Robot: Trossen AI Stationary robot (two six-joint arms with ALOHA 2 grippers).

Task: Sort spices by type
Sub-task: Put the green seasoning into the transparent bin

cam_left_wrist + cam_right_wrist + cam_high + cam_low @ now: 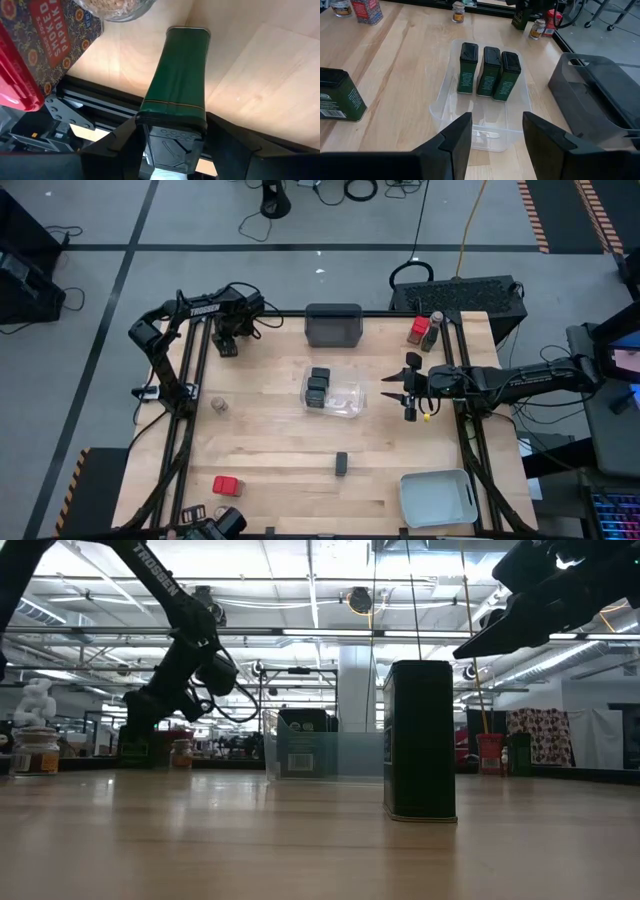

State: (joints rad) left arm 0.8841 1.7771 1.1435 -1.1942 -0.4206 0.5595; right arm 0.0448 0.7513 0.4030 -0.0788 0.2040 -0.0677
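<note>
Left hand (172, 150) clamped on a dark green tin (177, 75) at the desk's far left corner, beside a red paprika box (35, 45) and a jar (117, 7). Right hand (492, 145) parted and empty, hovering just to the right of the clear tray (345, 408) mid-desk. Three green tins (489, 70) already lined up in that tray. Left to sort: one tin (341, 464) near the front edge, a red box (226, 485) at the front left, a jar (218, 405) near the left edge, a red box and a bottle (424, 330) at the far right corner. Grey tray (333, 326) at the far edge and pale tray (437, 498) at the front right apparently unfilled. Roughly a third done.

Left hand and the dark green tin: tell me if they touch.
Touching. The left wrist view shows the left hand clamped on the dark green tin, fingers against its sides.
</note>
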